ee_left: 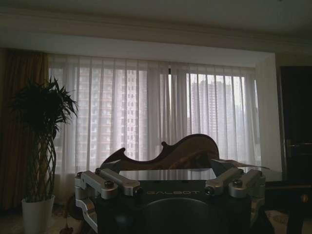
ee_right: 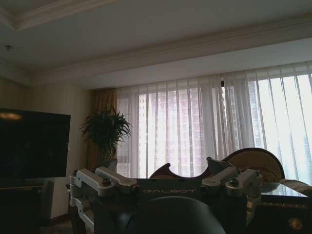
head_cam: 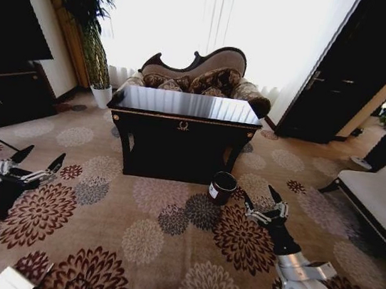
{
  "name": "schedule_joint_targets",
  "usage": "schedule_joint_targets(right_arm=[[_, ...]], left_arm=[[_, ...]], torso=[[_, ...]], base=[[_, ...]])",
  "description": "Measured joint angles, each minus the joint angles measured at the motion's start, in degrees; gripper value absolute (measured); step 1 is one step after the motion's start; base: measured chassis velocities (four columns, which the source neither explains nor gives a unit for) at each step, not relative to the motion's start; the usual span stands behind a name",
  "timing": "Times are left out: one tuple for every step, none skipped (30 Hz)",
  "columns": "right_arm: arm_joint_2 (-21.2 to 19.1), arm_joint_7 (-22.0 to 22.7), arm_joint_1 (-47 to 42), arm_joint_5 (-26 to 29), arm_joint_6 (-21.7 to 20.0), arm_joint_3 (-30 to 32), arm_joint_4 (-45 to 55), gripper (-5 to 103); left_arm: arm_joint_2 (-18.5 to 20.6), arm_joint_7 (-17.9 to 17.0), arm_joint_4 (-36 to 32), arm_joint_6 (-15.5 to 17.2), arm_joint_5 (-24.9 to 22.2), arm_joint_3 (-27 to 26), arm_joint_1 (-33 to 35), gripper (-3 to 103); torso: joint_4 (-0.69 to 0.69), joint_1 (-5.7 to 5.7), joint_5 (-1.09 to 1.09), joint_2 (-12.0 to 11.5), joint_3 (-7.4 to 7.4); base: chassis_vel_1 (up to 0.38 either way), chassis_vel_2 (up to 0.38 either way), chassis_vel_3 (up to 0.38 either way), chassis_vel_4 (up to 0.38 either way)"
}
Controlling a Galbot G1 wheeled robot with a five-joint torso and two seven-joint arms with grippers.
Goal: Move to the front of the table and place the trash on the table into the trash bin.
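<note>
The glossy black table (head_cam: 184, 105) with a gold emblem stands across the carpet, straight ahead of me. Its top reflects the bright window, and I cannot make out the trash on it. The small dark round trash bin (head_cam: 223, 187) with a white label sits on the floor by the table's front right leg. My left gripper (head_cam: 40, 158) hovers high over the carpet at the left, open and holding nothing. At the right, close to the bin, my right gripper (head_cam: 263, 200) is also open and holding nothing. The tabletop (ee_left: 165, 174) also shows beyond the gripper in the left wrist view.
A curved sofa (head_cam: 197, 73) stands behind the table before curtained windows. A tall plant in a white pot (head_cam: 101, 94) is at the back left, next to a dark TV cabinet (head_cam: 2, 92). A pale bench (head_cam: 381, 200) lies to the right. Patterned carpet (head_cam: 167, 227) lies between me and the table.
</note>
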Motion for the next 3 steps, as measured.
schedule_joint_targets(right_arm=[[0.0,0.0,0.0,0.0,0.0,0.0,0.0,100],[0.0,0.0,0.0,0.0,0.0,0.0,0.0,100],[0.1,0.0,0.0,0.0,0.0,0.0,0.0,100]], left_arm=[[0.0,0.0,-0.1,0.0,0.0,0.0,0.0,100],[0.0,0.0,-0.1,0.0,0.0,0.0,0.0,100],[0.0,0.0,-0.1,0.0,0.0,0.0,0.1,100]], torso=[[-0.01,0.04,-0.01,0.0,0.01],[-0.01,0.04,-0.01,0.0,0.01],[-0.01,0.04,0.0,0.0,0.01]], base=[[-0.051,0.063,0.049,-0.07],[-0.051,0.063,0.049,-0.07],[-0.051,0.063,0.032,-0.07]])
